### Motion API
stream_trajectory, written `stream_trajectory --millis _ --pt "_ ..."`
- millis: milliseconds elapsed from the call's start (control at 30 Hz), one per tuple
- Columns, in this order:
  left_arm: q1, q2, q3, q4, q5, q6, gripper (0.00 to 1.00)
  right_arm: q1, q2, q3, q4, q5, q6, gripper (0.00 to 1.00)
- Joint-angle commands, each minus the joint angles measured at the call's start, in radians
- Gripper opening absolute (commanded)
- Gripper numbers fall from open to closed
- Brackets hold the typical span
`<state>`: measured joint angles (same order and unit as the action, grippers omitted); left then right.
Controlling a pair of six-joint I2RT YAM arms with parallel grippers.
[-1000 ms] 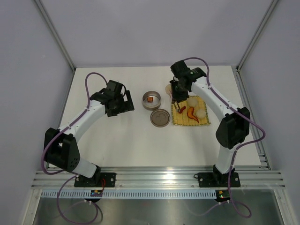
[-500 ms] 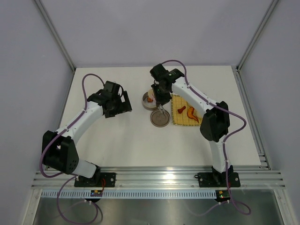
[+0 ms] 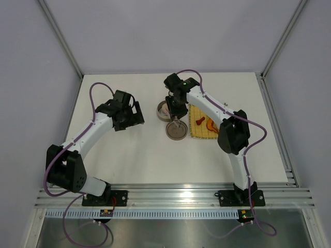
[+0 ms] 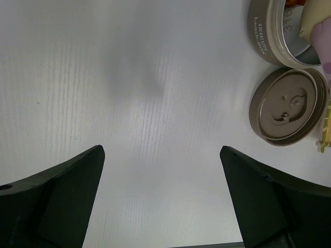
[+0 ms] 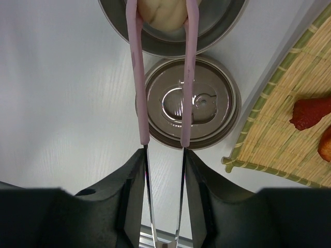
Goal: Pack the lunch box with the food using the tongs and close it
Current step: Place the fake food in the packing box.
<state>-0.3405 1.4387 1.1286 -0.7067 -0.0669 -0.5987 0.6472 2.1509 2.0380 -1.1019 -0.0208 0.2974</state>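
Now the cream ball [image 5: 160, 14] hangs inside the lunch box [image 5: 220, 36] rim, brought over from the mat [image 5: 279, 119] moments ago between the tongs [image 5: 137, 77], which my right gripper [image 5: 164, 160] clasps with loosening squeeze, so I judge a drop is near; left gripper [image 4: 161, 170] gapes empty.

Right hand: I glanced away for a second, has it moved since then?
Yes. The right hand, gripping the tongs, swung left, off the yellow mat and over to the lunch box, which has stayed put.
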Motion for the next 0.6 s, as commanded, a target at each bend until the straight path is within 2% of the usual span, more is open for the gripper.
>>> stream_trajectory --millis 0,133,567 --pt "0.008 -0.040 -0.009 0.027 -0.008 0.013 0.99 0.008 0.007 0.034 -0.009 -0.025 -0.015 0.42" --pt "0.009 -0.040 -0.012 0.027 -0.008 0.014 0.99 0.006 0.010 0.034 -0.007 -0.027 -0.015 0.48" --pt "0.011 -0.043 -0.016 0.029 -0.007 0.011 0.99 0.008 -0.054 0.076 -0.018 0.010 -0.006 0.49"
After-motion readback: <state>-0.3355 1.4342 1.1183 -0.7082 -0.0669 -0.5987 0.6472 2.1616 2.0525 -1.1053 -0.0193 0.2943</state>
